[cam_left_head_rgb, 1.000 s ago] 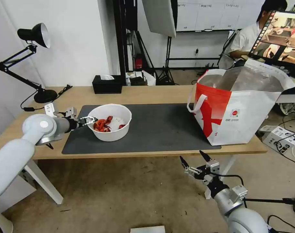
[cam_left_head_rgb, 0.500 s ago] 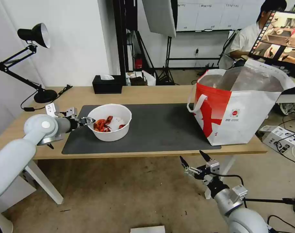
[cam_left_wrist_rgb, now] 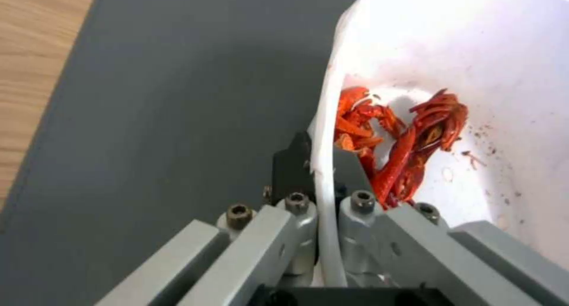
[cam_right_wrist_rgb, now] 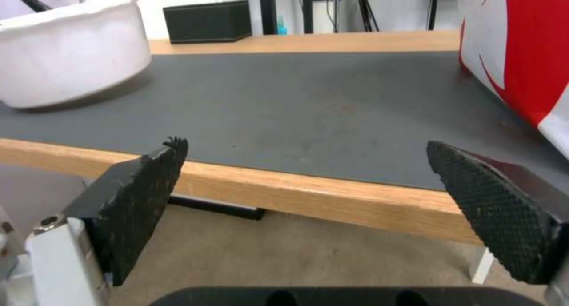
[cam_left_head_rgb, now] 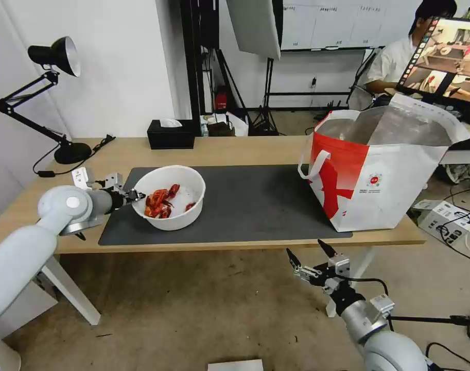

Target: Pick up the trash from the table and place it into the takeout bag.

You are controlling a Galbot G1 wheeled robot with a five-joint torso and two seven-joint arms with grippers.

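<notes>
The trash in view is a white round bowl (cam_left_head_rgb: 170, 198) of red crayfish shells (cam_left_wrist_rgb: 409, 137), on the left part of the dark grey mat (cam_left_head_rgb: 255, 201) on the table (cam_left_head_rgb: 235, 147). The bowl tilts, its right side raised. My left gripper (cam_left_head_rgb: 133, 196) is shut on the bowl's left rim, one finger inside and one outside (cam_left_wrist_rgb: 323, 163). The bowl (cam_right_wrist_rgb: 65, 52) also appears in the right wrist view. The red-and-white takeout bag (cam_left_head_rgb: 384, 170) stands open at the table's right end. My right gripper (cam_left_head_rgb: 306, 256) hangs open below the table's front edge (cam_right_wrist_rgb: 302, 181).
A black desk lamp (cam_left_head_rgb: 54, 98) stands at the table's far left and a black tissue box (cam_left_head_rgb: 170, 134) at the back edge. The mat between bowl and bag is bare. Cables and a white box (cam_left_head_rgb: 448, 219) lie on the floor at the right.
The bowl has shifted slightly left and tipped up on its right side, held by my left gripper. The right arm has not moved.
</notes>
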